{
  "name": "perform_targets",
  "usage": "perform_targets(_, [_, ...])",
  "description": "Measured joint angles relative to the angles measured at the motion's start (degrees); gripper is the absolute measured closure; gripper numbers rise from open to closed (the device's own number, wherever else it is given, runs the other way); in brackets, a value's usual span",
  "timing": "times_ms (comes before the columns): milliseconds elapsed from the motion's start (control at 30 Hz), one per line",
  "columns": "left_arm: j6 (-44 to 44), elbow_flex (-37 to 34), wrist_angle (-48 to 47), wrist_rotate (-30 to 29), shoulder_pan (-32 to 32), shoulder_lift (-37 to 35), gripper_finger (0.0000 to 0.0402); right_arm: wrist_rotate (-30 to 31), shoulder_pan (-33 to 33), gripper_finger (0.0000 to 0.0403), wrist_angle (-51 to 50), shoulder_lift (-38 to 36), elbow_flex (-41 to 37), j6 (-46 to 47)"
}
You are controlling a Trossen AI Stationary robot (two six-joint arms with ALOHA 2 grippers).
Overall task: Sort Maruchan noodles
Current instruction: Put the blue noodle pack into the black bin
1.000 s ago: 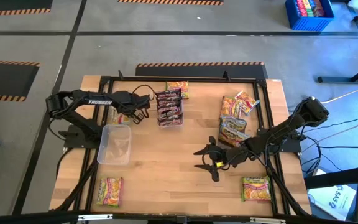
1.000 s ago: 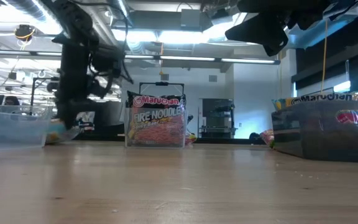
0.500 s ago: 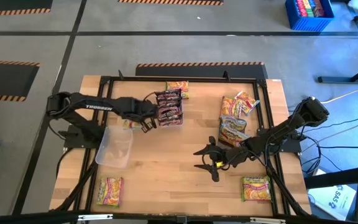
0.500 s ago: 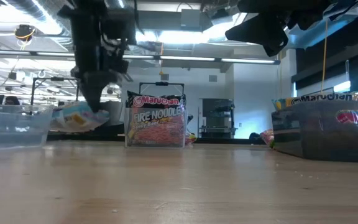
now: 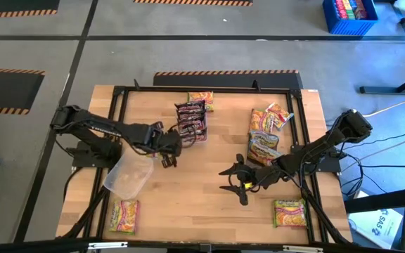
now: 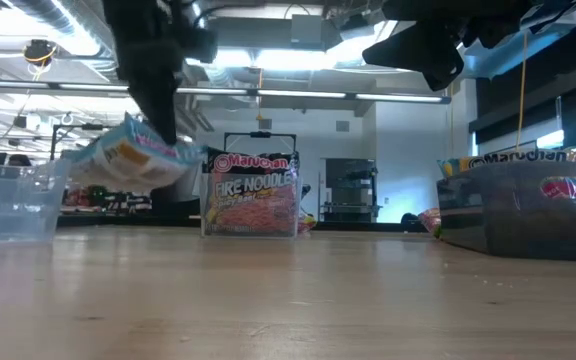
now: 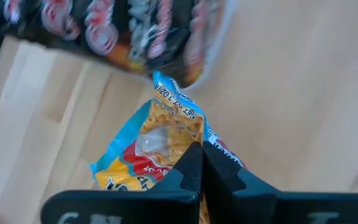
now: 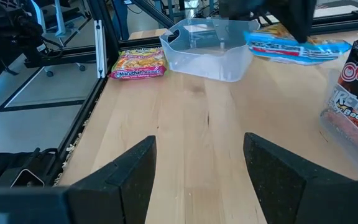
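Left hand (image 7: 201,163) pinches a light blue Maruchan packet (image 6: 128,160) by its middle, left of bench centre; it droops, seemingly light and crinkly; right hand (image 8: 197,168) spread, idle.

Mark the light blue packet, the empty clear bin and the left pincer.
light blue packet (image 6: 133,160), low view, middle of the wrapper.
empty clear bin (image 8: 225,65), right wrist view, near wall.
left pincer (image 7: 201,163), left wrist view, between the fingertips, shut on the packet.
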Motion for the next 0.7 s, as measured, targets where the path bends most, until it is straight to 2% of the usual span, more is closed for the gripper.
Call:
perform_targets(167, [2.2,2.7,2.2,0.0,-4.7,0.0,0.0401,0.0,0.0,0.0178,0.0,0.0,0.0,0.0])
perform_targets(367, [9.4,3.1,15.0,1.6,-10.3,0.0,0.0401,0.0,0.0,0.0178,0.0,0.0,0.0,0.0])
perform_targets(533, [13.8,0.4,26.7,1.9,-14.2,0.2,0.0401,0.1,0.0,0.0178,-0.8,0.0,0.0,0.1])
perform_targets(700, [17.3,-2.0,35.8,1.9,-16.6,3.6,0.0401,0.1,0.0,0.0178,-1.4,0.0,0.0,0.1])
